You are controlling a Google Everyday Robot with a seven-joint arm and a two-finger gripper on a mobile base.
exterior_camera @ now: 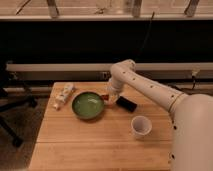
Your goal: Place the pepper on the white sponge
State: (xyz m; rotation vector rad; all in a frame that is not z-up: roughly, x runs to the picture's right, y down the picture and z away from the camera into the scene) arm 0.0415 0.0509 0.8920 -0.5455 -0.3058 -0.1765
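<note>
My gripper [108,97] hangs low over the table between the green bowl [88,105] and a flat black slab [126,104]. A small dark red pepper [105,96] shows right at the gripper's tip, by the bowl's right rim; I cannot tell whether it is held or lying on the table. The white sponge [69,88] is a small off-white block at the table's back left, left of the bowl. It touches the far end of a longer pale piece with brownish marks [60,100].
A round white cup [141,126] stands at the front right of the wooden table [90,145]. A rail and dark wall run behind the table. An office chair base [12,107] is on the floor to the left.
</note>
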